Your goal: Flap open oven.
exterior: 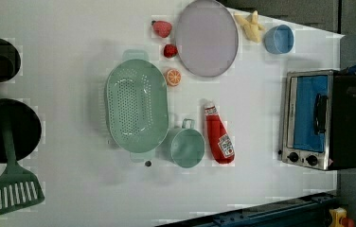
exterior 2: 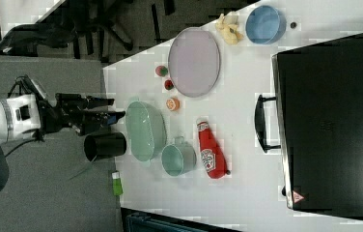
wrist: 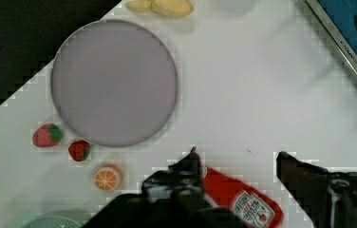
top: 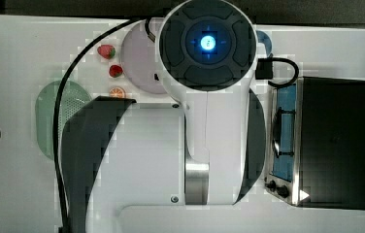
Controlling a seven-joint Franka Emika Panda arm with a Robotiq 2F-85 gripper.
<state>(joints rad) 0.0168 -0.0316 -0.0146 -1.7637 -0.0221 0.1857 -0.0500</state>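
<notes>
While the gripper (wrist: 236, 159) hangs above the table (exterior: 72, 198) with its jaws apart and nothing between them, the oven (exterior: 320, 120) stands shut at the left view's right edge, well apart from it. Wrist view: two dark fingers (wrist: 188, 166) frame bare white tabletop; a red ketchup bottle (wrist: 240, 199) lies under and between them. A corner of the oven's blue glass door shows far off in that picture, with a stretch of bare table between it and the fingertips.

Oven details, left view: blue door facing the table's middle, black bar handle (exterior: 319, 113) across the glass, two black knobs (exterior: 303, 158) on the silver front. Right view: black top, handle sticking out toward the bottle.

Right view: arm reaches in from the right view's left, gripper held above the table, the oven at the right view's far right. Top view: the white arm (top: 205, 97) covers the table's middle; the oven lies just to the top view's right of it.

Other items, left view: lilac plate (exterior: 207, 38), two strawberries (exterior: 162, 28), orange slice (exterior: 173, 77), blue cup (exterior: 279, 39), green mug (exterior: 185, 146) beside the bottle, green spatula (exterior: 15, 179) resting on a black pan.
</notes>
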